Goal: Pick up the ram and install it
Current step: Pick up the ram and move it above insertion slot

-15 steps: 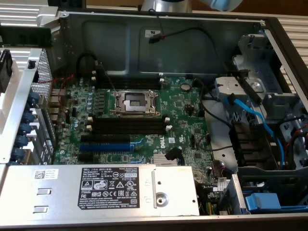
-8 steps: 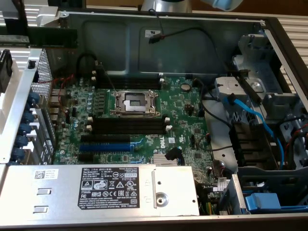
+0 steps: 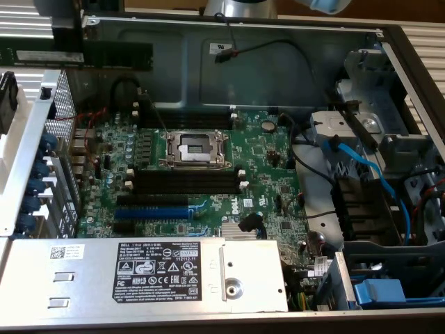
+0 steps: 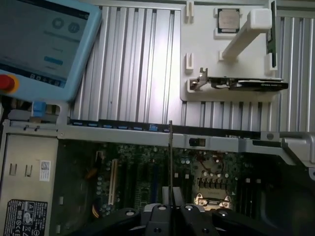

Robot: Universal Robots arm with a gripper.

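Ram level at the exterior view's upper left, near the case rim, clamped in gripper; memory slots well apart, uncovered. Wrist view: ram edge-on in clenched gripper, free on both faces, over motherboard.

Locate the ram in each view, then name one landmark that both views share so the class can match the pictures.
Exterior view: the ram is a level dark-green strip at the top of the exterior view's left, above the case's edge.
Wrist view: the ram shows edge-on as a thin dark line, clamped in the hand over the open case.
Shared landmark: the silver-framed CPU socket on the motherboard.
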